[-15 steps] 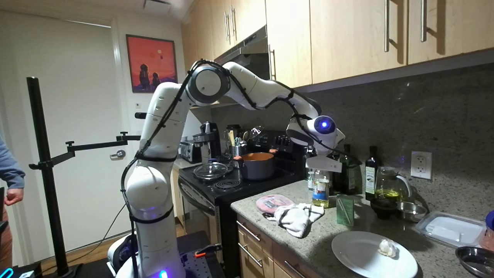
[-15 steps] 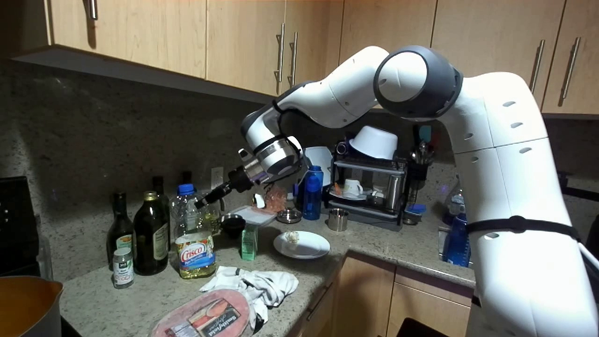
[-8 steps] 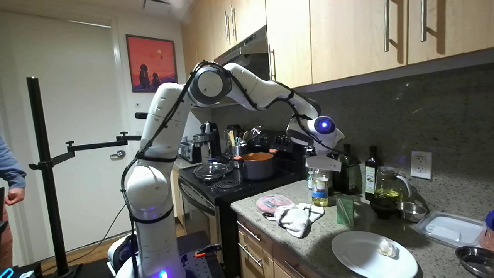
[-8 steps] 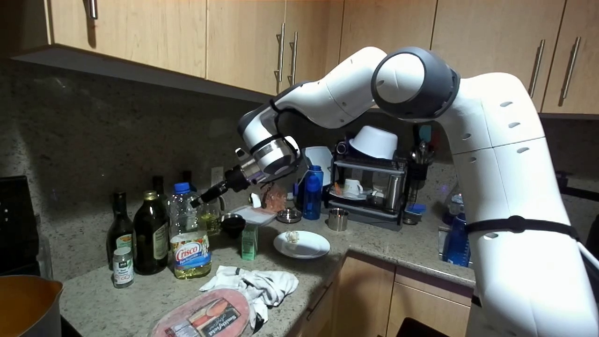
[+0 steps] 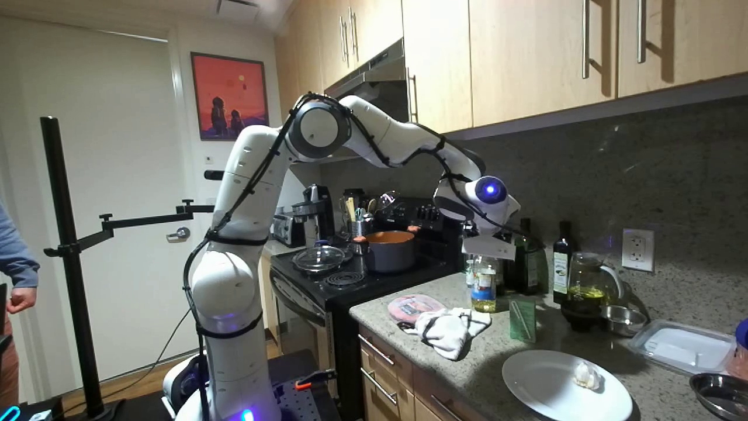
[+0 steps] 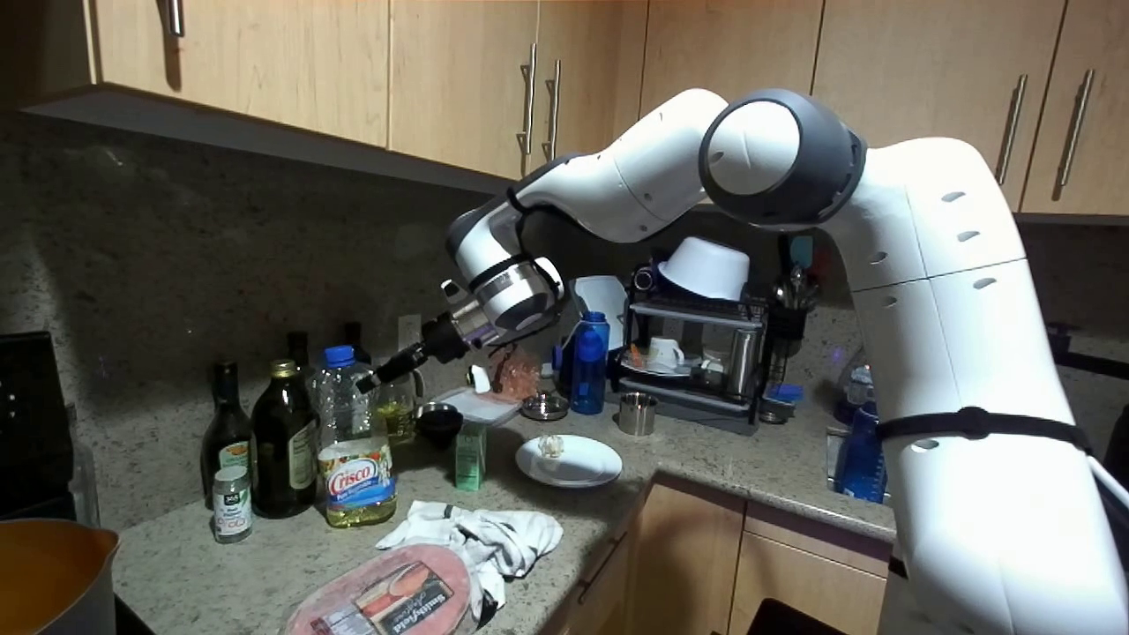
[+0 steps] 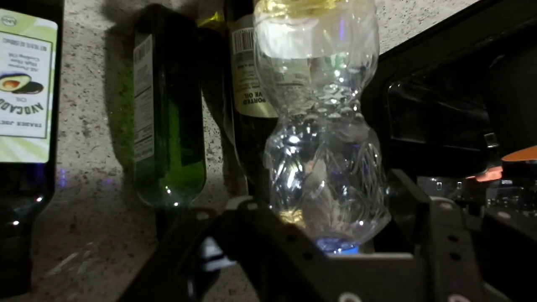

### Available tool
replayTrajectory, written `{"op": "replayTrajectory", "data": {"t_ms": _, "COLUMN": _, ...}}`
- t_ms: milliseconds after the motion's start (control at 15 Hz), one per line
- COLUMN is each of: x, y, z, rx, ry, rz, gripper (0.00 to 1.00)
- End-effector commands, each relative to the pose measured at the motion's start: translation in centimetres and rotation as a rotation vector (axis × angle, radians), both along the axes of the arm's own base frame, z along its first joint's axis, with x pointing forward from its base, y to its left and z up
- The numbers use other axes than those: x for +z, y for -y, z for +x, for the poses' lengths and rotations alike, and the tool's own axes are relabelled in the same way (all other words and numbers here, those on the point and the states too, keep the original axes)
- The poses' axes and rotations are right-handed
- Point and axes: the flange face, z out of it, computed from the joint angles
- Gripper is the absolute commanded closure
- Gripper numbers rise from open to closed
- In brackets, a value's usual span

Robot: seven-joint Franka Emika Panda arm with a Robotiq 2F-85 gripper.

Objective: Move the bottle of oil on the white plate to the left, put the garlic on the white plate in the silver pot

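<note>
Wrist view: the bottle of oil (image 7: 323,142), of clear plastic with a blue cap, fills the middle of the frame with its cap end lowest, and the dark fingers (image 7: 444,235) are open around its upper part, one to each side. Next to it appear a dark bottle (image 7: 251,71) whose label is partly hidden, a green glass bottle (image 7: 170,126) and, at the frame's edge, an avocado oil bottle (image 7: 25,193). From where I stand, in an exterior view, the white robot arm (image 6: 961,353) reaches in from the right; the bottle of oil, Crisco label outward and yellowish oil at the bottom, leans slightly with its base at the speckled surface (image 6: 181,569). A small jar (image 6: 232,505) with a pale cap stands near it, and a crumpled white cloth (image 6: 481,538) lies just beside a pink package (image 6: 397,600) labeled Smithfield. In both exterior views the white plate (image 5: 537,383) rests on the surface well apart from the bottle of oil, a green box (image 5: 522,318) standing between them; the garlic (image 5: 587,376) sits on the plate, off center. Beyond the surface, on the black stove (image 5: 374,286), stands a gray-sided pot (image 5: 392,257) with an orange interior, near a glass lid (image 5: 319,257).
</note>
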Motion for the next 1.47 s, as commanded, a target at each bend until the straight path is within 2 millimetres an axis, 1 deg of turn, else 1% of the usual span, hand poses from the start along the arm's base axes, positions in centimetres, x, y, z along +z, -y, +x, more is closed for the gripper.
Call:
{"op": "replayTrajectory", "data": {"t_ms": 0, "x": 1.7, "y": -0.1, "z": -0.3, "rx": -0.003, "ry": 0.034, "rz": 0.008, "gripper": 0.00}}
{"op": "replayTrajectory", "data": {"t_ms": 200, "x": 2.6, "y": -0.1, "z": -0.5, "rx": -0.004, "ry": 0.047, "rz": 0.006, "gripper": 0.00}}
{"op": "replayTrajectory", "data": {"t_ms": 333, "x": 3.4, "y": 0.0, "z": -1.1, "rx": -0.004, "ry": 0.048, "rz": -0.006, "gripper": 0.00}}
{"op": "replayTrajectory", "data": {"t_ms": 533, "x": 4.7, "y": 0.5, "z": -2.9, "rx": -0.011, "ry": 0.005, "rz": -0.043, "gripper": 0.00}}
{"op": "replayTrajectory", "data": {"t_ms": 667, "x": 5.0, "y": 1.1, "z": -4.6, "rx": -0.023, "ry": -0.063, "rz": -0.073, "gripper": 0.00}}
{"op": "replayTrajectory", "data": {"t_ms": 1000, "x": 4.2, "y": 2.8, "z": -9.1, "rx": -0.076, "ry": -0.228, "rz": -0.131, "gripper": 0.00}}
{"op": "replayTrajectory", "data": {"t_ms": 1267, "x": 3.0, "y": 4.9, "z": -11.8, "rx": -0.136, "ry": -0.288, "rz": -0.153, "gripper": 0.00}}
{"op": "replayTrajectory", "data": {"t_ms": 1400, "x": 2.0, "y": 6.2, "z": -13.0, "rx": -0.194, "ry": -0.316, "rz": -0.157, "gripper": 0.00}}
